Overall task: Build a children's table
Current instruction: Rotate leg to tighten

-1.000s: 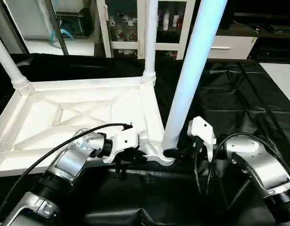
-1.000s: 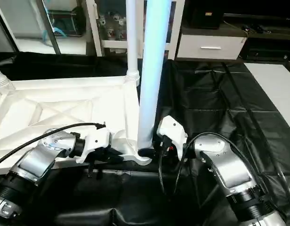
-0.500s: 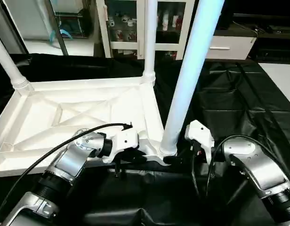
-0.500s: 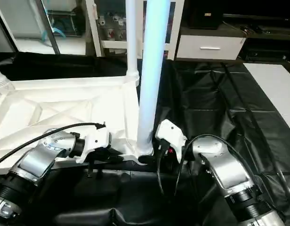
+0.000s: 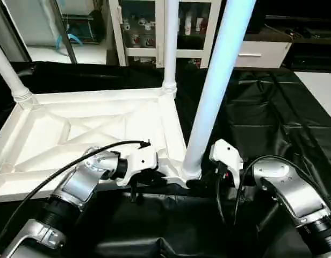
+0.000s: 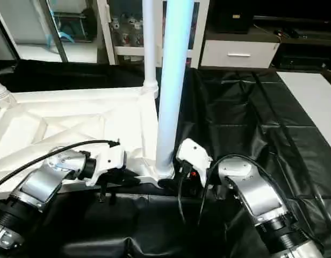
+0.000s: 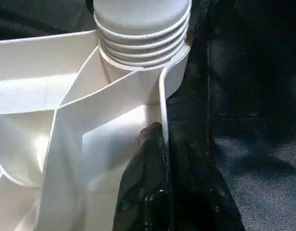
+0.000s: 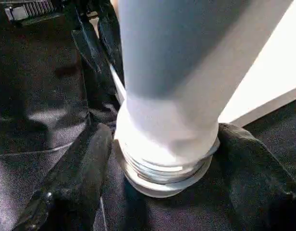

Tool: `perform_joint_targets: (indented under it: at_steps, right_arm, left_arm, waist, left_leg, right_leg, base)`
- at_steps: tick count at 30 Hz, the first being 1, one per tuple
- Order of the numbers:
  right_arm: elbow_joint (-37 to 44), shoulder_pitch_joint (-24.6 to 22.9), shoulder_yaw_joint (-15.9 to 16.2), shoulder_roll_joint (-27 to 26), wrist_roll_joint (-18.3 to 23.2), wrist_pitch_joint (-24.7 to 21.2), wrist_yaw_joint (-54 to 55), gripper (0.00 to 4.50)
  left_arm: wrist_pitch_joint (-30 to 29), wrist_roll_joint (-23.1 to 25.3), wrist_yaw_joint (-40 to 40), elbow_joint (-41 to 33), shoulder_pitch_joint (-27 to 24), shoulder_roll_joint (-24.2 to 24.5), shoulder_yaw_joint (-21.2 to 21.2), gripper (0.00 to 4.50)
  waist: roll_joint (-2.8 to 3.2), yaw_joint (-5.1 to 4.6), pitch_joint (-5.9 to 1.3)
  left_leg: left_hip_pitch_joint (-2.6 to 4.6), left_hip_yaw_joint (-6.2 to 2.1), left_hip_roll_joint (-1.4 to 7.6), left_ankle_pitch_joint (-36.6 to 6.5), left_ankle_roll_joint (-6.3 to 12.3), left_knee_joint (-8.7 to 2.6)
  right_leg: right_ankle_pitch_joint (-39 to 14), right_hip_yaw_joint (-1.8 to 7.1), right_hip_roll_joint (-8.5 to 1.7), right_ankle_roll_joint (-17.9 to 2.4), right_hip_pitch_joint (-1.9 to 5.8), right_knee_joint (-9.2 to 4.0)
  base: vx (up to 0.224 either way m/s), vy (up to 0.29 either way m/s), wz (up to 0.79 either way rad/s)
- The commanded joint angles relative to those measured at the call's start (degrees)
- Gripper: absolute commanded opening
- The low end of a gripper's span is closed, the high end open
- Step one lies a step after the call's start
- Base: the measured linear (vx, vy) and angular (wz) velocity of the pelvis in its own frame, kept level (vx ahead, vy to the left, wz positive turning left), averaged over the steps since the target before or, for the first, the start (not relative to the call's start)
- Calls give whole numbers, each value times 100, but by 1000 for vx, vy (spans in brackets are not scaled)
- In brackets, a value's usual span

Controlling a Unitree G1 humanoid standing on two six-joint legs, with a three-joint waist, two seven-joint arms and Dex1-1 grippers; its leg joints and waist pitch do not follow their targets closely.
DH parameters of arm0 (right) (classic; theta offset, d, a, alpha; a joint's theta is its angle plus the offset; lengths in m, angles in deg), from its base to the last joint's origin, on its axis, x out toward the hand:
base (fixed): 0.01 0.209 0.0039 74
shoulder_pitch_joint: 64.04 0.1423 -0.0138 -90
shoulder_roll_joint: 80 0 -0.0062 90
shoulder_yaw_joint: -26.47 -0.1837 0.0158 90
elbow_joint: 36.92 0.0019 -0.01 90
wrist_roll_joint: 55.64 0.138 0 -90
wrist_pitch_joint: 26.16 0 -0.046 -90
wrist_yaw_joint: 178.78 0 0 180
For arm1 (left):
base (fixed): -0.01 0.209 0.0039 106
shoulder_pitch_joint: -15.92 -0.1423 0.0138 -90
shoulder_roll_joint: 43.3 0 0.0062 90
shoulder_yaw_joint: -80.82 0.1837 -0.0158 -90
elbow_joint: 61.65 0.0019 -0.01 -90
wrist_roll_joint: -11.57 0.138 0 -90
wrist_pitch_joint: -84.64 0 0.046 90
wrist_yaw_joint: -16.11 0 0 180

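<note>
The white tabletop lies upside down on the black cover, ribs facing up. Three white legs stand in its corner sockets: one at the far left, one at the back corner, and one in the near right corner. My left gripper is shut on the tabletop's near rim, just beside that corner socket. My right gripper is open, with a black finger on each side of the near leg's threaded base.
Wrinkled black cover spreads to the right of the tabletop. A glass-door cabinet and a white drawer unit stand behind the work table. White floor shows at the far right.
My right gripper's fingers have spread apart from the near leg's base. The leg still stands in its socket. My left gripper keeps its hold on the rim.
</note>
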Motion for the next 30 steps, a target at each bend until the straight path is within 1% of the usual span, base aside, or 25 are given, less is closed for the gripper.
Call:
perform_joint_targets:
  at_steps: [1, 4, 5, 6, 7, 9, 14, 19, 20, 22, 23, 24, 25, 26, 27, 28, 29, 30]
  right_arm:
    - [19, -41, -61, -18, 94, 38, -95, 331]
    - [41, -50, -79, -14, 148, 11, -140, 321]
    - [43, -54, -87, -9, 180, 8, -177, 303]
    - [40, -56, -90, -7, 195, 11, -192, 295]
    - [39, -56, -90, -7, 196, 12, -193, 295]
    - [25, -57, -90, -13, 201, 14, -200, 275]
    - [39, -73, -79, -12, 219, 4, -218, 272]
    - [10, -66, -89, -32, 233, 3, -238, 272]
    - [-57, -58, -100, -98, 188, -1, -109, 272]
    - [-419, 6, -182, -447, -65, 49, 628, 272]
    - [-625, 33, -252, -683, -163, 46, 1069, 272]
    - [-823, 44, -364, -976, -153, -1, 1484, 271]
    - [-951, 45, -454, -1191, -107, -43, 1746, 271]
    - [-1052, 49, -505, -1350, -96, -29, 1947, 270]
    - [-1126, 61, -535, -1443, -94, -11, 2067, 270]
    - [-1472, 155, -626, -1805, -142, 147, 2581, 270]
    - [-1569, 190, -654, -1897, -158, 184, 2726, 270]
    - [-1777, 274, -717, -2083, -196, 255, 3041, 269]
  left_arm:
    - [-55, 88, 127, 54, -127, 70, 254, 0]
    - [-71, 84, 152, 35, -134, 83, 263, 0]
    - [-70, 90, 154, 45, -127, 82, 269, 0]
    - [-67, 93, 154, 53, -122, 80, 272, 0]
    - [-67, 93, 154, 54, -121, 79, 272, 0]
    - [-62, 98, 159, 72, -108, 80, 279, 0]
    - [-64, 91, 175, 77, -99, 94, 279, 0]
    - [-84, 78, 208, 75, -103, 109, 279, 0]
    - [-120, 73, 184, 85, -111, 87, 275, 0]
    - [-208, 102, -55, 195, -119, -59, 266, 0]
    - [-307, 134, -298, 294, -101, -200, 239, 0]
    - [-346, 125, -569, 410, -73, -413, 187, 0]
    - [-347, 100, -750, 491, -52, -581, 142, 0]
    - [-389, 62, -893, 551, -31, -725, 94, 0]
    - [-424, 39, -982, 598, -8, -817, 63, 0]
    - [-401, 111, -1345, 873, 115, -1102, 46, 0]
    - [-380, 134, -1420, 949, 150, -1166, 52, 0]
    - [-321, 186, -1544, 1103, 224, -1285, 76, 0]
  waist:
    - [-67, -1, -309]
    - [-68, -2, -311]
    - [-62, -3, -306]
    - [-66, -1, -306]
    - [-55, 5, -304]
    - [-46, 8, -295]
    - [-50, 3, -290]
    - [-49, 1, -303]
    - [-54, 0, -304]
    - [-41, -21, -289]
    - [-48, -39, -280]
    - [-53, -69, -254]
    - [-62, -124, -242]
    - [-66, -143, -230]
    - [-69, -183, -218]
    - [-72, -223, -205]
    - [-59, -255, -173]
    - [-75, -301, -155]
  left_leg:
    - [190, -309, 554, -1221, 126, -438]
    - [195, -309, 554, -1232, 112, -438]
    - [193, -308, 553, -1249, 109, -442]
    - [196, -305, 551, -1263, 107, -438]
    - [202, -306, 552, -1304, 97, -440]
    - [203, -317, 558, -1412, 31, -454]
    - [205, -321, 556, -1547, -63, -468]
    - [194, -319, 552, -1422, -24, -461]
    - [195, -316, 552, -1407, -13, -458]
    - [190, -315, 544, -1487, -33, -466]
    - [200, -307, 542, -1578, -79, -470]
    - [199, -330, 531, -1859, -218, -486]
    - [215, -359, 520, -2158, -346, -496]
    - [227, -384, 526, -2326, -411, -504]
    - [248, -424, 528, -2604, -520, -511]
    - [226, -454, 515, -2807, -567, -532]
    - [251, -470, 509, -3022, -621, -541]
    - [271, -520, 488, -3354, -709, -551]
  right_leg:
    - [-526, 247, -426, -1505, 90, -347]
    - [-535, 249, -429, -1500, 89, -349]
    - [-556, 249, -423, -1496, 84, -351]
    - [-564, 251, -426, -1499, 84, -355]
    - [-607, 252, -428, -1499, 79, -362]
    - [-748, 252, -428, -1479, 74, -369]
    - [-874, 258, -429, -1441, 66, -381]
    - [-669, 255, -428, -1464, 77, -362]
    - [-647, 256, -427, -1470, 76, -361]
    - [-785, 257, -424, -1489, 47, -372]
    - [-901, 262, -424, -1499, 24, -391]
    - [-1326, 262, -434, -1442, 14, -423]
    - [-1821, 259, -447, -1339, -4, -459]
    - [-2091, 259, -456, -1260, -14, -491]
    - [-2492, 256, -463, -1106, -37, -526]
    - [-2797, 244, -462, -949, -37, -550]
    - [-3054, 228, -457, -867, -72, -590]
    - [-3488, 187, -456, -662, -80, -641]
  base:
    - [0, 0, 0]
    - [0, 0, 0]
    - [0, 0, 0]
    - [0, 0, 0]
    - [0, 0, 0]
    - [0, 0, 0]
    - [0, 0, 0]
    - [0, 0, 0]
    - [0, 0, 0]
    - [0, 0, 0]
    - [0, 0, 0]
    - [0, 0, 0]
    - [0, 0, 0]
    - [0, 0, 0]
    - [-50, 17, -9]
    - [-58, 29, -15]
    - [-58, 29, -15]
    - [-53, 28, -18]
